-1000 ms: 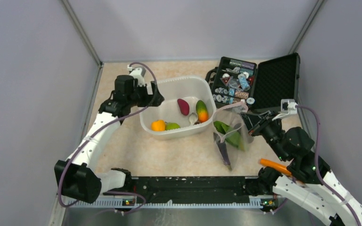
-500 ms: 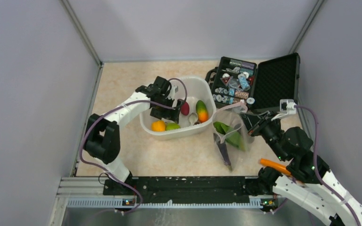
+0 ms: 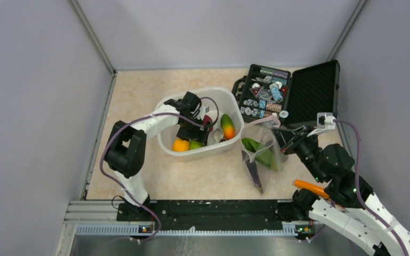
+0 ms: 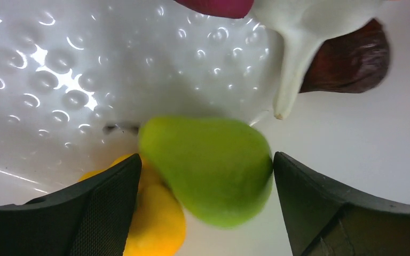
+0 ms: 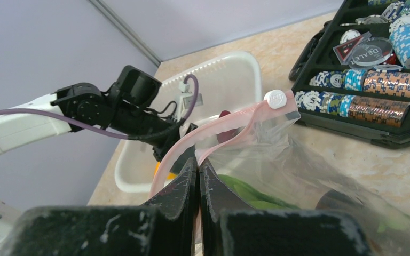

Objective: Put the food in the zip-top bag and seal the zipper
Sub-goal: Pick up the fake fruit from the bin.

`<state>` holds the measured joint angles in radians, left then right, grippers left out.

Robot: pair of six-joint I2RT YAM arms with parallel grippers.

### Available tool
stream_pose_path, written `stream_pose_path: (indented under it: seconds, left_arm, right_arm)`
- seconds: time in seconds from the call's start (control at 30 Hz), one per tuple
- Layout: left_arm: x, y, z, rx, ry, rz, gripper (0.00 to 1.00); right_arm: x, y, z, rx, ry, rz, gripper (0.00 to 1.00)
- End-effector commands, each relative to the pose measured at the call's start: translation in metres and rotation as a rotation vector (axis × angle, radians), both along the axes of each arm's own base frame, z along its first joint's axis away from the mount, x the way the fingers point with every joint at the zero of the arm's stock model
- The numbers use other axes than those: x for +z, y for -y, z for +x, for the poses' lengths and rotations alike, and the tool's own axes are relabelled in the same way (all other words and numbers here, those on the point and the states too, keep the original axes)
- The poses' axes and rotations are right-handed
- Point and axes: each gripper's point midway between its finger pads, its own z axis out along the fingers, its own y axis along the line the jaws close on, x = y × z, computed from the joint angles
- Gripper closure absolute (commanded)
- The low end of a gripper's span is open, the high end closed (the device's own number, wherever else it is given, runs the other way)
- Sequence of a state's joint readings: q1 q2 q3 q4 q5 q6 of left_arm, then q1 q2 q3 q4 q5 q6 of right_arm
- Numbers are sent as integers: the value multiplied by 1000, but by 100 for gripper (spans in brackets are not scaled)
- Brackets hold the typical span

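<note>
Zip-top bag (image 5: 304,160), green leafy food (image 5: 251,194) inside, stands just beyond and below the right fingers (image 5: 181,186). Green fruit (image 4: 208,165) lies between the spread left fingers (image 4: 101,197), close to both. Pink zipper (image 5: 229,125) strip is pinched between the right fingers, pressed together.

One white plastic tub (image 3: 221,89), one clear crinkly zip-top bag (image 3: 273,143), one open black case (image 3: 312,90). In the tub: one round orange fruit (image 3: 180,144), one round green fruit (image 4: 208,170), one orange-green mango (image 3: 227,127), one whitish piece (image 4: 304,26). In the bag: one green leafy piece (image 3: 257,148), one dark purple eggplant (image 3: 254,176)
</note>
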<state>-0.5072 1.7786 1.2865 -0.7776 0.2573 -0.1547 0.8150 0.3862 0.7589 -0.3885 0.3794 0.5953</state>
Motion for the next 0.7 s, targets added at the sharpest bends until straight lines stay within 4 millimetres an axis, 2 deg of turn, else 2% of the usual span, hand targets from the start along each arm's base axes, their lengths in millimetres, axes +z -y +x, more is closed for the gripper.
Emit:
stream_pose_path:
  seconds: [0.0,0.17,0.3,0.4,0.47,0.53,0.6,0.67]
  left_arm:
    - [-20,-6,-10,-21,-60,73,10]
    - [-20,1,-6,-29,-49,38,11]
    - [-25,-1,-7,-30,-60,61,30]
    - [-24,-3,-9,-29,-62,67,32]
    - [-17,-3,-8,-28,-46,57,40]
    - [-12,-3,-6,-23,-26,55,43]
    - [-3,0,-3,-21,-1,37,54]
    - [8,4,1,-21,30,8,74]
  right_arm:
    - [14,0,1,-7,38,42,100]
    - [13,1,2,-12,38,45,100]
    - [13,-1,2,-6,37,48,100]
    - [12,0,2,-10,34,44,100]
    - [12,1,2,-15,33,44,100]
    - [13,1,2,-13,35,46,100]
    - [13,0,2,-11,35,47,100]
    - [12,0,2,-11,34,48,100]
